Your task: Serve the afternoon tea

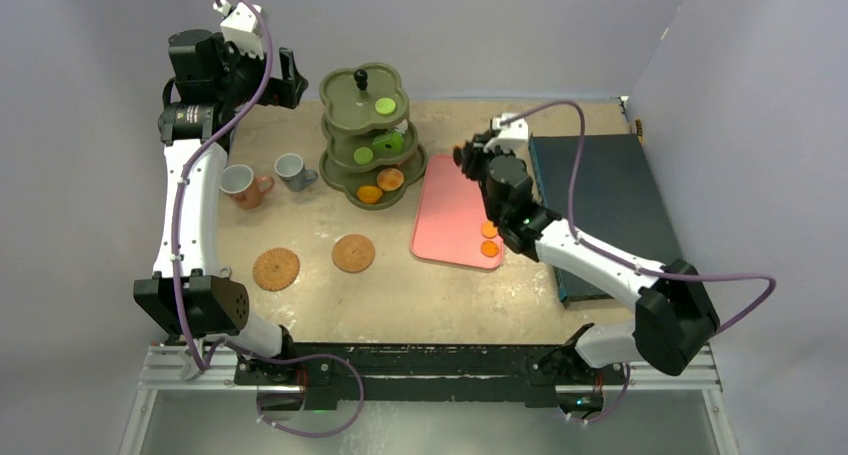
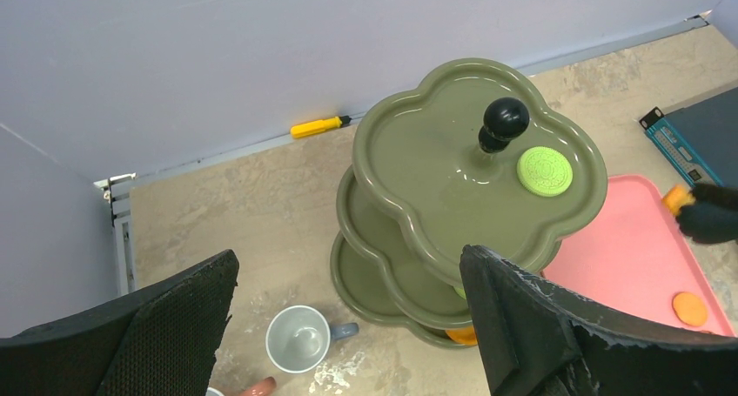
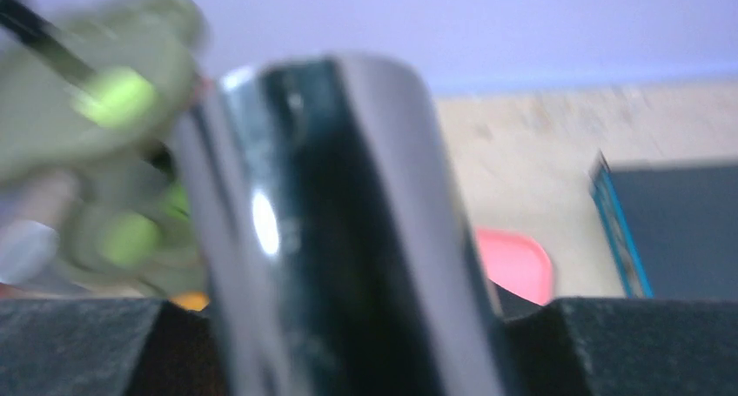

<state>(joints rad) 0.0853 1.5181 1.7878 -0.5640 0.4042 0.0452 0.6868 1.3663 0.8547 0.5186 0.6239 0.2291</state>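
Nearest, in front of the stand [image 1: 340,100], two coasters [image 1: 276,268] lie bare on the worktop [image 1: 420,295]. The terracotta cup [image 1: 243,185] and grey-blue cup [image 1: 292,171] stand to the stand's left, not on the coasters. Right of the stand, two orange pastries [image 1: 489,229] lie on the pink tray [image 1: 450,205]. Above the tray's far end, the right end effector [image 1: 466,159] is narrowed around the black tongs [image 3: 322,231], whose tips seem to pinch a third orange pastry [image 2: 676,198]. Carrying it across calls for a steady squeeze, a high approach clear of the stand's knob [image 2: 505,117], and release low over a bare patch of tier. Beyond the stand's left, the left end effector [image 1: 288,78] hangs wide, holding nothing.
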